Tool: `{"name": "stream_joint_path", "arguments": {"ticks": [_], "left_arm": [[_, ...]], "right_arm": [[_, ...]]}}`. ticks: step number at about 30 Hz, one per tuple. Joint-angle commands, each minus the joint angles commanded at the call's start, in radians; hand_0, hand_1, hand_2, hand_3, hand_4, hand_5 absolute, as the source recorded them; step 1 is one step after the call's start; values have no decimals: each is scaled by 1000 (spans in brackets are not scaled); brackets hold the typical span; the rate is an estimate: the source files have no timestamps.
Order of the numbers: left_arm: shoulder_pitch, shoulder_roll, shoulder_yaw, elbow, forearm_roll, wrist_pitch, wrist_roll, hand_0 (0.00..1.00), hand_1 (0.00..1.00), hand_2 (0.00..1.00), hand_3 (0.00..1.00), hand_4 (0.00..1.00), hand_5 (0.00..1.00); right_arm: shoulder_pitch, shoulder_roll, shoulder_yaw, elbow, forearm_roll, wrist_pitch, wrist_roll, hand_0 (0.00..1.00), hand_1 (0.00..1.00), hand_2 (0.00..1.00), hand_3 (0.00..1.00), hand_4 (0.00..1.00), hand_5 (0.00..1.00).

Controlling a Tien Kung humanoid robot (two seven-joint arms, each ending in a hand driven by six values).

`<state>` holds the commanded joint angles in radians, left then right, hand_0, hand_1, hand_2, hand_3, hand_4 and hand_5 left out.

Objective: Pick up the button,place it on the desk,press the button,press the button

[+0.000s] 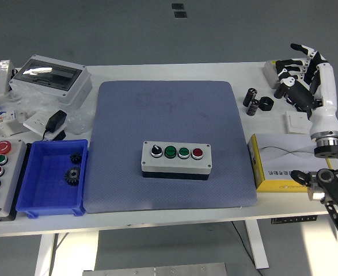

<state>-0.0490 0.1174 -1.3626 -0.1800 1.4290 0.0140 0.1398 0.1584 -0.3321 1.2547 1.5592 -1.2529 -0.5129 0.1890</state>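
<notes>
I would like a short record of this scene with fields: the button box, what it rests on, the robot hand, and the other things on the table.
button box: grey four-button control box, with one black knob, two green buttons and one red button
support: blue-grey mat on the white table
right hand: white and black five-finger hand at the far right edge, fingers spread, holding nothing
left hand: not in view
left side: blue plastic bin holding two dark gears
right side: yellow cardboard box
</notes>
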Motion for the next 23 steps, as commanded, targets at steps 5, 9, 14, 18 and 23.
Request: {"name": "stream_joint_path", "arguments": {"ticks": [5,9,14,18,23], "left_arm": [[-3,-6,7,0,-8,-1,-2,625,598,527,597,617,460],[-3,-8,7,0,-11,0,1,625,596,530,600,623,460],[-3,-9,5,0,-13,0,3,626,597,533,600,630,467],[-4,-8,3,0,-10,1,4,626,597,533,600,630,467],[-4,-8,-1,0,-6,1,7,626,597,534,601,635,466]], "right_arm": [[-10,10,4,-7,4,-2,3,735,760,786,814,728,296],[-16,20,2,-14,5,-2,3,747,766,787,804,723,341],[-22,28,0,-18,2,-4,1,743,760,780,782,703,336],[-21,32,-1,-17,-9,-8,0,743,760,780,782,703,336],[-22,35,-1,-11,-41,-17,-1,744,762,777,770,690,324]]}}
